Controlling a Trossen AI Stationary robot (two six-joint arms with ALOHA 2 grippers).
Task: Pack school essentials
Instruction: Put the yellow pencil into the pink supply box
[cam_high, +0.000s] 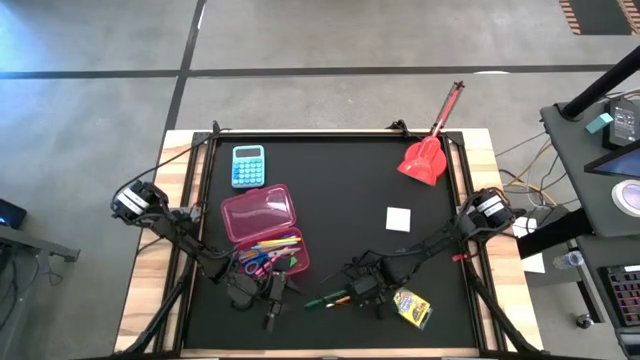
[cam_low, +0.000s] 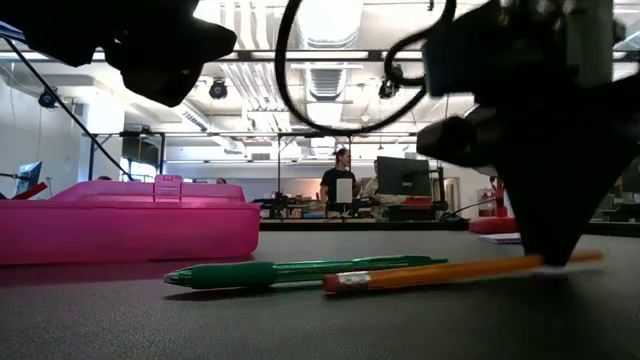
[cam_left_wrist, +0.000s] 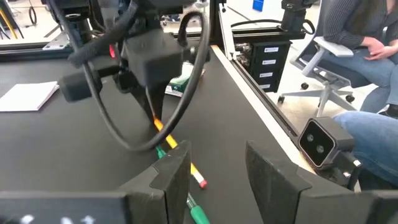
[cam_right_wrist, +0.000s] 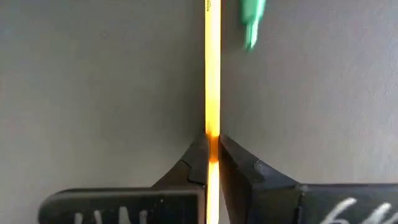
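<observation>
An orange pencil (cam_low: 440, 272) with a pink eraser end and a green pen (cam_low: 290, 270) lie side by side on the black mat near the front edge. My right gripper (cam_right_wrist: 212, 149) is shut on the pencil, pointing steeply down. To their left, my left gripper (cam_left_wrist: 217, 180) hovers open and nearly level with nothing between its fingers. The open pink pencil case (cam_high: 262, 228) lies beyond my left gripper, with pens and scissors (cam_high: 268, 258) in its near half. A yellow-green crayon box (cam_high: 412, 308) lies flat to the right of my right gripper. My right gripper pinches the orange pencil's shaft (cam_right_wrist: 212, 134) between its two fingertips, far from the eraser and near the other end. The fingers come from above and lie across the pencil. The eraser end (cam_low: 345, 283) is low at the mat beside the green pen.
A blue calculator (cam_high: 248, 165) lies at the far left, a white notepad (cam_high: 399, 218) at mid right, and a red long-handled scoop (cam_high: 428, 155) at the far right corner. Bare mat lies between the case and the notepad. People sit beyond the table's front right.
</observation>
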